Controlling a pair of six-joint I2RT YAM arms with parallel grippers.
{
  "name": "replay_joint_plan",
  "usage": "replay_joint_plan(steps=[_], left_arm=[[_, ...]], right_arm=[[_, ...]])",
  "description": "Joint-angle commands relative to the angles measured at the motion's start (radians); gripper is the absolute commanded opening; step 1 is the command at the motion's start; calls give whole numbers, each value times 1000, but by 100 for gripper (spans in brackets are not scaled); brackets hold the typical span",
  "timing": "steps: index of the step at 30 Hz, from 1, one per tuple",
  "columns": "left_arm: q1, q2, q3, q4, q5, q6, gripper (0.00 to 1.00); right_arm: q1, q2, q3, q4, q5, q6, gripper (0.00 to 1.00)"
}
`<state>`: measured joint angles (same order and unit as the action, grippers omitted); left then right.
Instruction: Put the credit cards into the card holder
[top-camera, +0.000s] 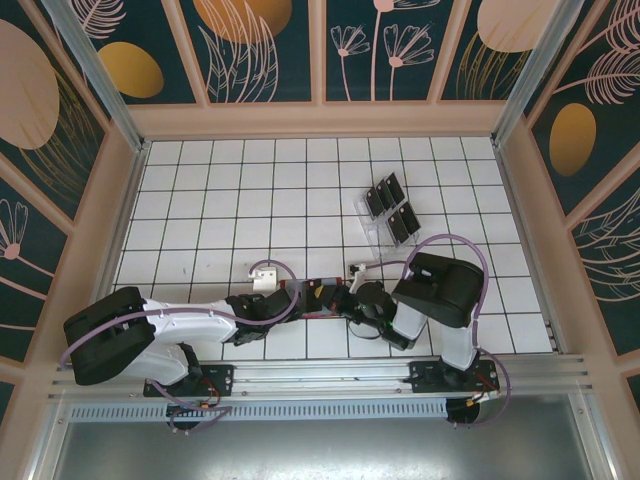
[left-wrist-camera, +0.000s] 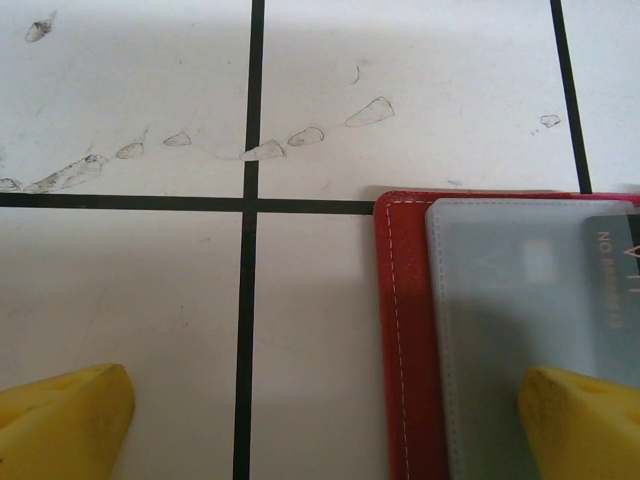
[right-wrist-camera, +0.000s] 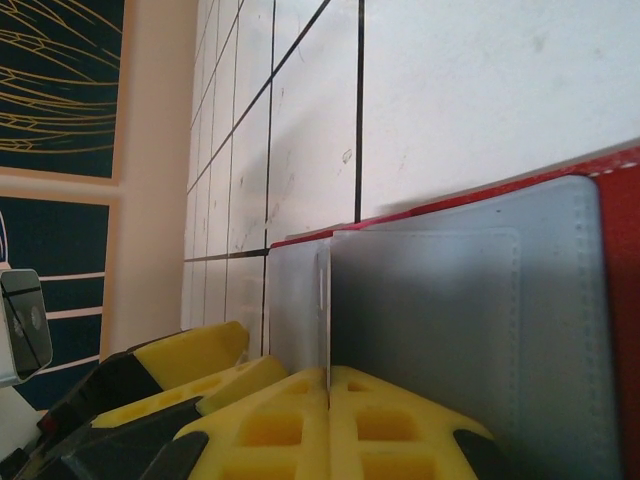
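Red card holder (left-wrist-camera: 405, 330) lies open at lower right of the left wrist view. Left gripper (left-wrist-camera: 320, 425) is spread wide, one yellow fingertip (left-wrist-camera: 580, 420) over the holder's grey pocket (left-wrist-camera: 500, 300). Right gripper (right-wrist-camera: 328, 385) is clamped on a credit card (right-wrist-camera: 324, 300), seen edge-on at the pocket. Other black cards (top-camera: 392, 208) stand in a clear tray (top-camera: 370, 235), upper right of centre in the top view.
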<state>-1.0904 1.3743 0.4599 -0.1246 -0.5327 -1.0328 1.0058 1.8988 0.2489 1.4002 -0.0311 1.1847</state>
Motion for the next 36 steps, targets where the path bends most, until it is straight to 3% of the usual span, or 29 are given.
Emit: replay_joint_plan(steps=[1,8,12,19,27,36], left_arm=[[6,6,-27,-64,19,17,98],[7,-15,-20,-71,13,13,98],[7,-51,-14,-89,-1,-1,99],[10,-118,-4,-161,-44,-32,99],[78,-159,-23,-189,-27,-31,99],[103,-132,-47,-180,2,-36,99]], right_arm=[[4,8,7,-89,-16,-5,0],[-5,-9,10,-122,-36,-13,2],[-16,-80,26,-241,-44,-52,24],[-34,-236,137,-618,-32,-181,39],[-35,-291,315,-1021,23,-320,41],[-29,-265,391,-1154,40,-360,41]])
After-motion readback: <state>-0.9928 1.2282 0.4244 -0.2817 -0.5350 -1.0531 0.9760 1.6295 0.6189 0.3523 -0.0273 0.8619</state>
